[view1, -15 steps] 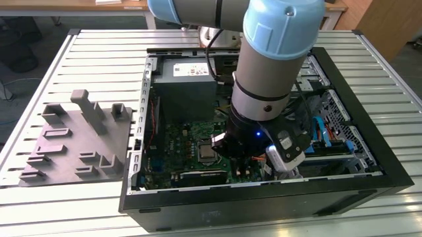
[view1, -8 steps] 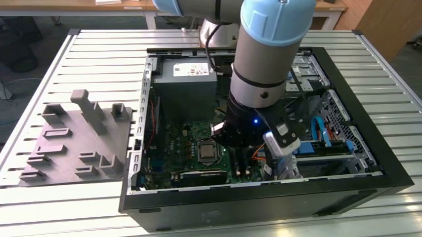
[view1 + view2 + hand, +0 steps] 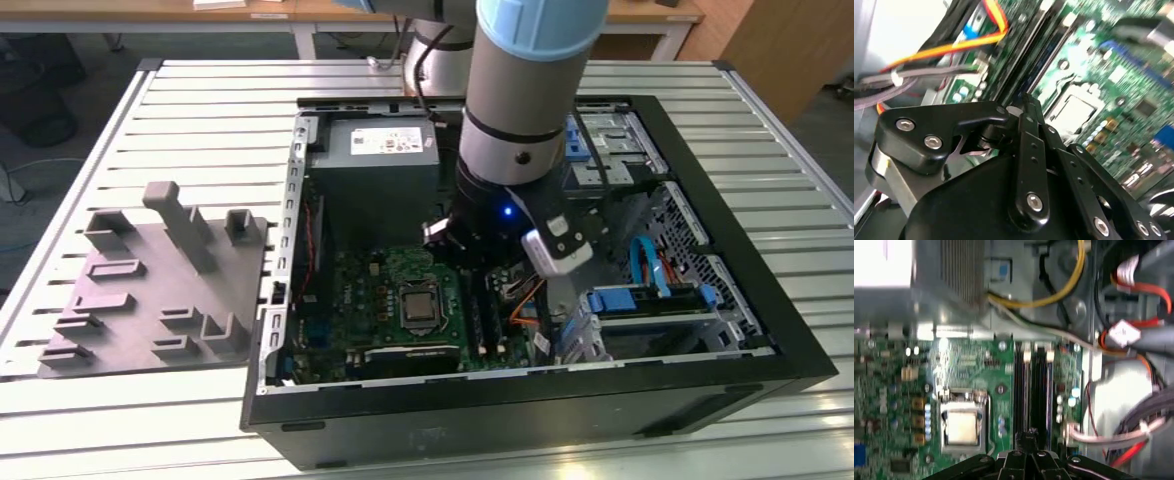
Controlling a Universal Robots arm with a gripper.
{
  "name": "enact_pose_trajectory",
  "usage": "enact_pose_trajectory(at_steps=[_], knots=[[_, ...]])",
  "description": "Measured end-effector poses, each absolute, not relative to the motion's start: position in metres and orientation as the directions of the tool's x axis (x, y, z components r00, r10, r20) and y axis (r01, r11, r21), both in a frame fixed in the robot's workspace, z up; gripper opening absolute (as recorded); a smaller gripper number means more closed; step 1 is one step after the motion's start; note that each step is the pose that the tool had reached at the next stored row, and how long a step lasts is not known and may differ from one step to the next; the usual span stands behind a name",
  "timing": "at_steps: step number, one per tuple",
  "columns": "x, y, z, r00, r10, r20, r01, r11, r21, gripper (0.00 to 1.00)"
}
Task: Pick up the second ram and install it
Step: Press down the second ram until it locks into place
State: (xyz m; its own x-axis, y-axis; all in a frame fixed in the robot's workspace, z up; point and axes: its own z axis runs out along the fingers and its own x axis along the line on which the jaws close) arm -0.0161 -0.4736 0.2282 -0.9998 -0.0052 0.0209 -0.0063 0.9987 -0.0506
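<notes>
My gripper [image 3: 491, 268] is low inside the open computer case, over the green motherboard [image 3: 380, 290]. In the first wrist view its fingertips [image 3: 1029, 436] are closed together right above the long black memory slots [image 3: 1037, 390], beside the CPU socket [image 3: 963, 426]. In the second wrist view the black finger links meet at one point [image 3: 1023, 107] over the same dark slots [image 3: 1041, 55]. I cannot tell the second ram apart from the dark slots below the fingertips, and nothing visible sticks out between the fingers.
Orange, yellow and grey cables [image 3: 1134, 290] run close beside the slots. The power supply [image 3: 376, 150] fills the case's far corner, and a drive cage with blue parts [image 3: 647, 300] sits on the exterior view's right. A grey parts fixture [image 3: 154, 290] lies on the slatted table.
</notes>
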Motion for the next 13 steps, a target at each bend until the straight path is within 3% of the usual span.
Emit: enact_pose_trajectory(at_steps=[13], knots=[[-0.016, -0.467, 0.278, -1.0, -0.005, 0.021, -0.006, 0.999, -0.051, 0.1]])
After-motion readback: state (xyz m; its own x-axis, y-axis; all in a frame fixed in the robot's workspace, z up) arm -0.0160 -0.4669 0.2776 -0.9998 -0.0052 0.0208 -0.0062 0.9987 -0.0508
